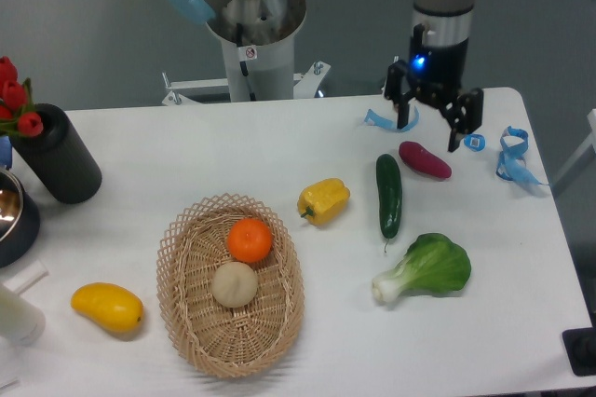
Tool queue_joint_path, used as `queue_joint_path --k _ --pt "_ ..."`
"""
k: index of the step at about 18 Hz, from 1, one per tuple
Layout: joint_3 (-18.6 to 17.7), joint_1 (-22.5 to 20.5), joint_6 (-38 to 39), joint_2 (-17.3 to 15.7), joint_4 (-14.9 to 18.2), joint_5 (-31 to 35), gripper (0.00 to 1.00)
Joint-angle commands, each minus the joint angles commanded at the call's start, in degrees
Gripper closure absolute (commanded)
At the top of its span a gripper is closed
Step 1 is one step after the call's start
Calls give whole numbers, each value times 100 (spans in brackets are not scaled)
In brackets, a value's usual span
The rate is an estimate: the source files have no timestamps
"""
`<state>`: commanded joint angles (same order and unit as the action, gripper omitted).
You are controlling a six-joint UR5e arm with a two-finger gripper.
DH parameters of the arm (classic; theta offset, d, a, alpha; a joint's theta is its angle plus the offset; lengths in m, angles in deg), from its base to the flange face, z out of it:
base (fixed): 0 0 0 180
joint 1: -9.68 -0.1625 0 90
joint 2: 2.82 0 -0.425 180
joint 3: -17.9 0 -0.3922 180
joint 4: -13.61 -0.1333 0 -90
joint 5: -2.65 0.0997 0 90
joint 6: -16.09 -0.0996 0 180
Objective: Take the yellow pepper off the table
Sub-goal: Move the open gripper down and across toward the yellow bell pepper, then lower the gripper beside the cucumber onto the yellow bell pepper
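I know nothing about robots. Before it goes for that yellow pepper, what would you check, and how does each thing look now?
1. End effector open and empty: ok.
2. Yellow pepper lying free on the table, touching nothing: ok.
3. End effector above the pepper: not ok, it hangs over the far right, near the purple vegetable.
4. Cucumber lies between them; whether the end effector is high enough to pass over: cannot tell.
5. Basket apart from pepper: ok.

Left of the wicker basket (230, 283), the picture edge cuts a dark metal bowl (13, 215), red flowers (13, 91) and a white object (17, 311). Far right of the basket, a dark item (581, 350) at the corner is cut too. The arm's upper part leaves the top edge.
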<state>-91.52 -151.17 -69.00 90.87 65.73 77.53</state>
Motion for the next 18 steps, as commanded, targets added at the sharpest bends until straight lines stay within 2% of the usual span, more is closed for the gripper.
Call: queue_joint_path --k 2,7,9,14,18 --pt "-88 158 246 96 -9 0 0" --pt "-149 343 282 290 -35 -44 0" --pt "-237 396 282 369 -157 -44 0" --pt "-509 423 291 404 -202 -35 0" --pt "-729 440 248 562 -211 -18 0"
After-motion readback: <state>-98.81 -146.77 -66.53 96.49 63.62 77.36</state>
